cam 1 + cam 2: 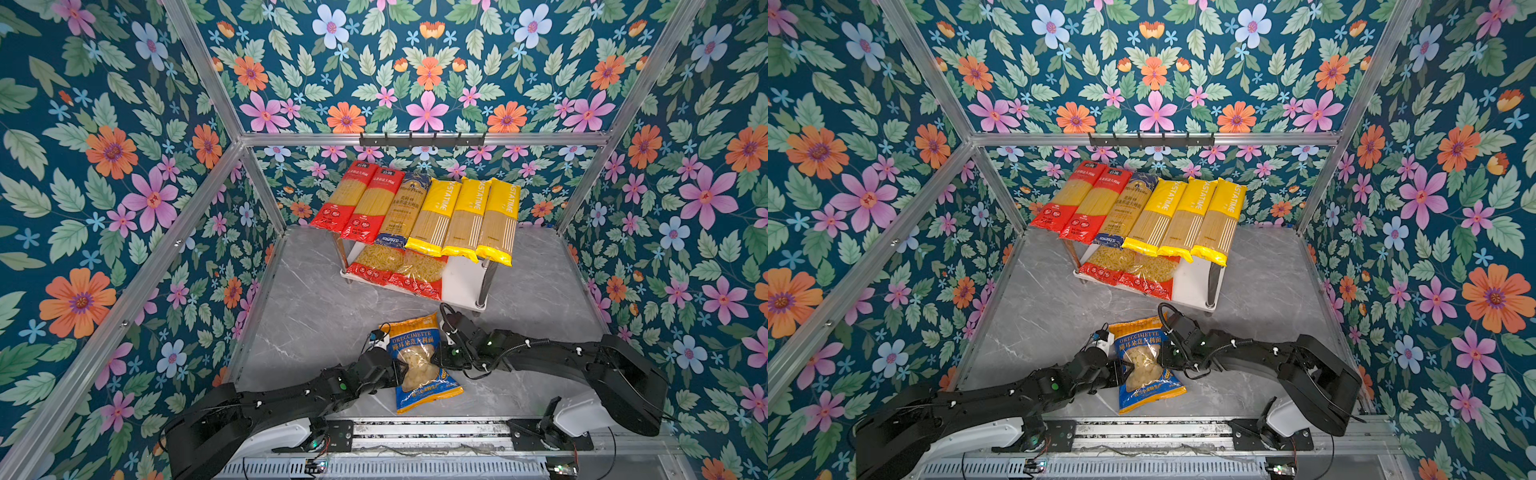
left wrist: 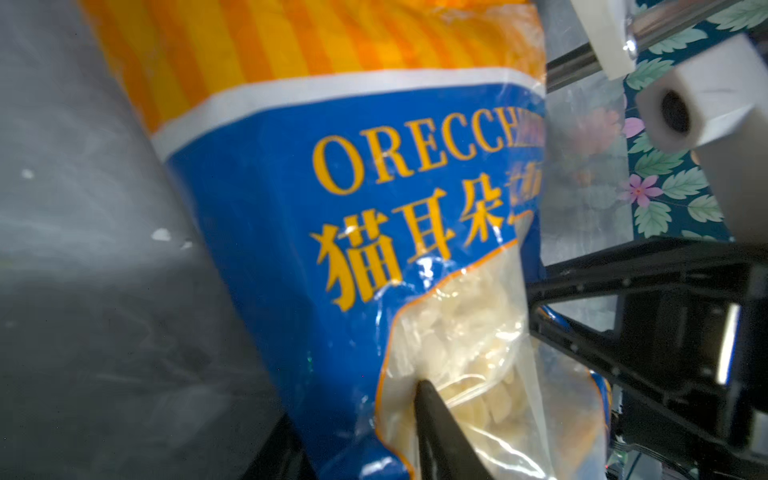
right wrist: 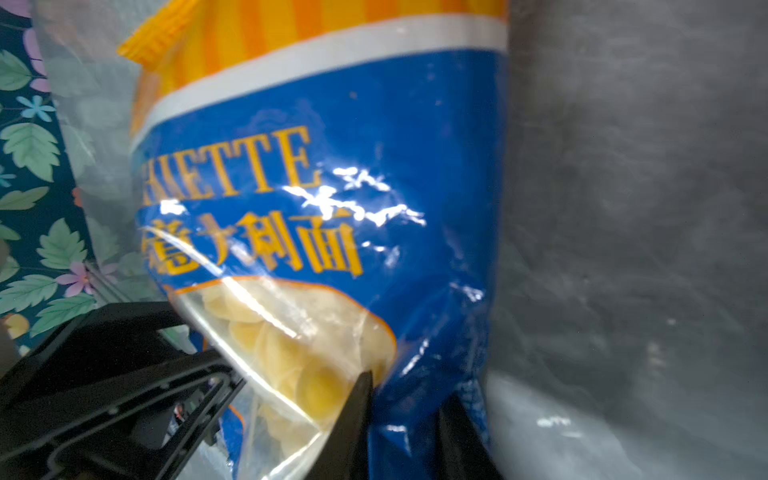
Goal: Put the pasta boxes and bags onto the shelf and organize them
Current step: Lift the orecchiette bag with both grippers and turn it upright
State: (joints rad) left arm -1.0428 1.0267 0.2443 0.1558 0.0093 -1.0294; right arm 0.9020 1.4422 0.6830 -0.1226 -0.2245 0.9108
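A blue-and-orange bag of shell pasta lies in front of the shelf. My left gripper is closing on its left edge, and in the left wrist view one finger presses into the clear window of the bag. My right gripper is closing on the right edge of the bag. On the top tier lie two red spaghetti packs, a navy-gold one and three yellow packs. Two red macaroni bags sit on the lower tier.
A black hook rail hangs on the back wall above the shelf. Floral walls and aluminium posts close in the grey marble table. The arm bases sit on a rail along the front edge. The lower tier's right part is bare.
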